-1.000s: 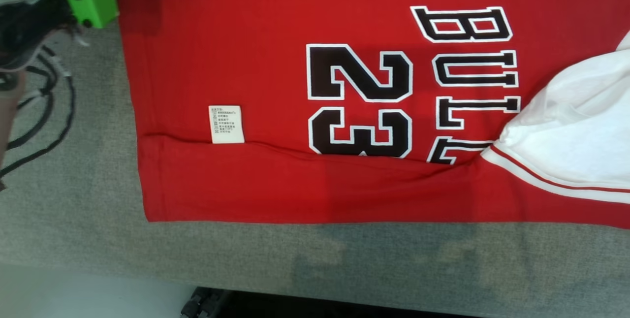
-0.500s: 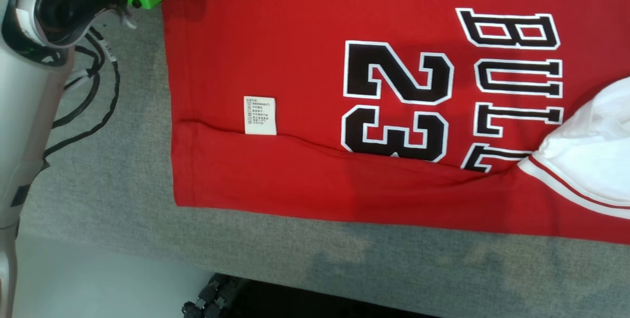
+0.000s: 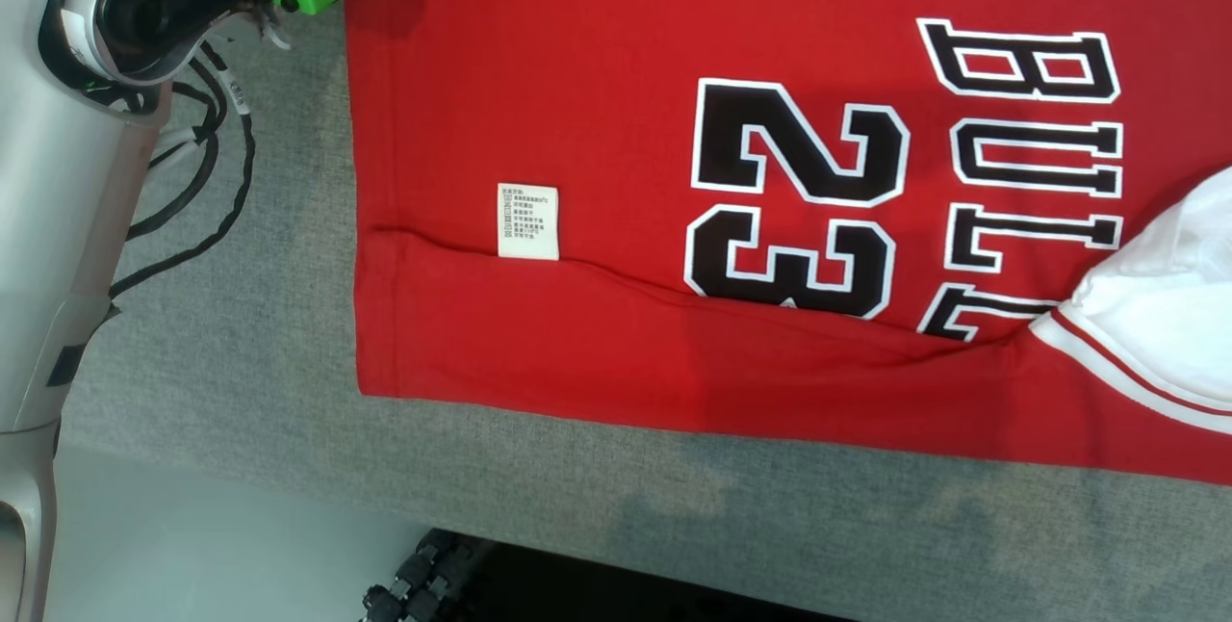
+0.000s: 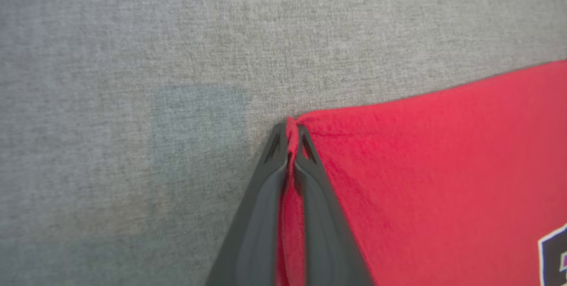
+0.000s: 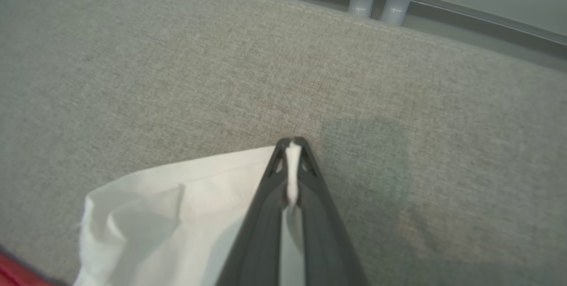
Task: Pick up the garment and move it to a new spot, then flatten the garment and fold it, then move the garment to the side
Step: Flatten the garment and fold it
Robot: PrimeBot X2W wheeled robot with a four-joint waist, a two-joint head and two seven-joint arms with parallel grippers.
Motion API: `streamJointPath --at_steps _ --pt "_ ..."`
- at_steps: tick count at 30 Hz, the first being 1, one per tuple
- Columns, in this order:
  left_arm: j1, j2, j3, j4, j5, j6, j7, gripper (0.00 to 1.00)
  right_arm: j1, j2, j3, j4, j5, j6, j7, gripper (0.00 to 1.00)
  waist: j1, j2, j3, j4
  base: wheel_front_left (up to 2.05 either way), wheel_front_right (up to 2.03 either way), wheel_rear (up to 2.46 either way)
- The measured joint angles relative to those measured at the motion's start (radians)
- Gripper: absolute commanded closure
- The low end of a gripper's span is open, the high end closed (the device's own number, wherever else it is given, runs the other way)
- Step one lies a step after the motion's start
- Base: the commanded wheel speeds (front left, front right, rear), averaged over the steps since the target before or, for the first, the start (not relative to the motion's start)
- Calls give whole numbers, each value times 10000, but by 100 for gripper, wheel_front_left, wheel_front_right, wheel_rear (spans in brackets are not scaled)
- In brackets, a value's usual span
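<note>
On the grey cloth surface (image 3: 192,391), left gripper (image 4: 290,137) clamps a corner of the red jersey (image 3: 597,73) (right gripper (image 5: 292,148) clamps its white sleeve (image 5: 186,197)).

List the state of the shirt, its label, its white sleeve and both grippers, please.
garment: spread flat, near edge folded over.
care label: exposed, lying flat.
white sleeve: rumpled, lying over the red cloth.
left gripper: shut on garment's red corner.
right gripper: shut on white sleeve's edge.
</note>
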Motion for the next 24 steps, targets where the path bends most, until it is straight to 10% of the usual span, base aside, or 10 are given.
streamJointPath --at_steps 8,24 --pt "11 56 40 623 17 -138 -430 100 74 589 40 201 113 42 -704 100 0 0 -270 -285 0 0 0" --pt "1306 313 416 1333 -107 -669 -1674 100 1590 836 -640 -395 1350 1170 -2489 100 0 0 -1353 -1113 0 0 0"
